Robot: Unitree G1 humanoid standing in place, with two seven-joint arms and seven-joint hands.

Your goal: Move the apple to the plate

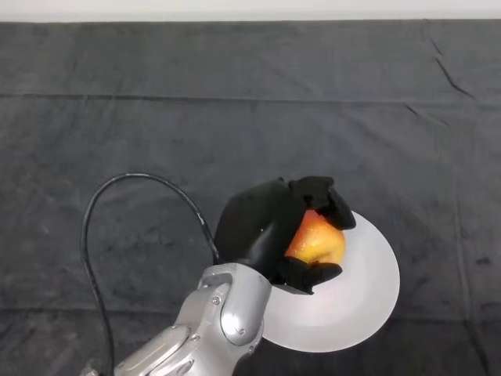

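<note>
A red and yellow apple [317, 239] sits in my left hand [262, 223], whose black fingers and thumb are curled round it from above and below. The hand holds the apple over the left part of a white plate [364, 294] that lies on the dark cloth near the table's front. My silver-grey forearm [211, 321] comes in from the lower left and covers the plate's left edge. Whether the apple touches the plate is hidden by the hand.
Dark cloth [250, 117] covers the whole table, with creases running across it. The table's far edge lies along the top of the view.
</note>
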